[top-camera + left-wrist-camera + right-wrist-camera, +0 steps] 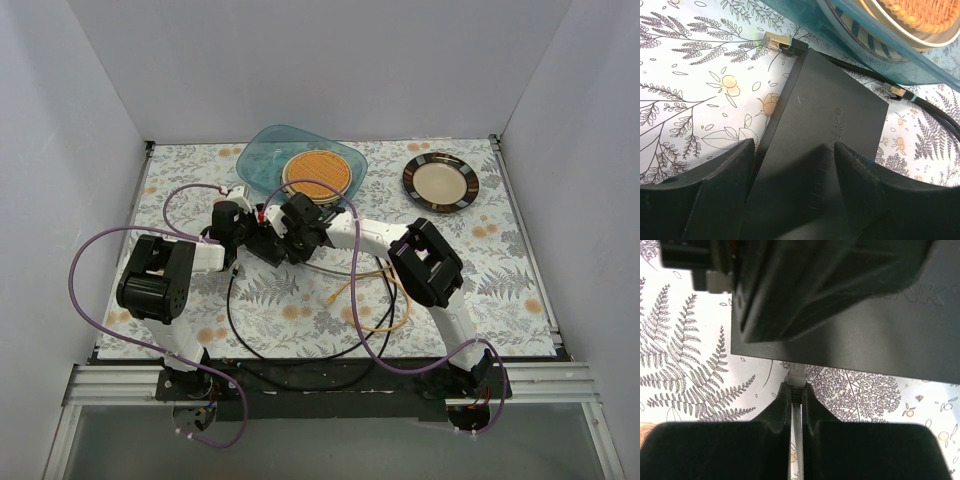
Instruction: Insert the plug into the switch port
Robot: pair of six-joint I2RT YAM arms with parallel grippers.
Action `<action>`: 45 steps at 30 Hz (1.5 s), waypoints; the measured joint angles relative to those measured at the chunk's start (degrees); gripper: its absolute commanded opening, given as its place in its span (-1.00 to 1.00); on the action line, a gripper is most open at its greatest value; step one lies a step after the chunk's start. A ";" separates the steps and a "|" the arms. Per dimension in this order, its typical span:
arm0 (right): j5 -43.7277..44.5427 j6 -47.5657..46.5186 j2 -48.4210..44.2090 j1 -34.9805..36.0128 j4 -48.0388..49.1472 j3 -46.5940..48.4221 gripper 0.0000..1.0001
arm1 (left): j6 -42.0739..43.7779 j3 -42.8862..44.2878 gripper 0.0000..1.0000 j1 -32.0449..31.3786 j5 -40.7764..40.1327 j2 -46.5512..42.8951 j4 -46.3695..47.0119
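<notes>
The switch is a flat matte-black box, lying on the floral table under my left gripper, whose fingers are part open at its near end. In the right wrist view the switch fills the top, and one left finger lies over it. My right gripper is shut on a whitish plug, whose tip meets the switch's lower edge. How deep the plug sits is hidden. In the top view both grippers meet at mid-table.
Two other cable plugs on black cable lie beyond the switch. A teal tray holding a wicker dish stands just behind the grippers. A dark-rimmed plate sits back right. Black and yellow cables loop in front.
</notes>
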 measured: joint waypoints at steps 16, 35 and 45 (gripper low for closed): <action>2.40 5.99 1.38 0.31 -3.02 3.02 -0.95 | -1.92 -2.36 0.40 0.02 -1.18 -0.11 4.59; 2.99 8.09 -21.18 1.92 25.44 -23.78 0.58 | -11.37 -1.49 0.95 0.79 -6.21 -13.16 -21.20; 8.07 10.88 -45.00 1.92 22.62 -36.30 0.70 | -11.98 -1.55 0.95 0.85 -4.11 -36.11 -26.77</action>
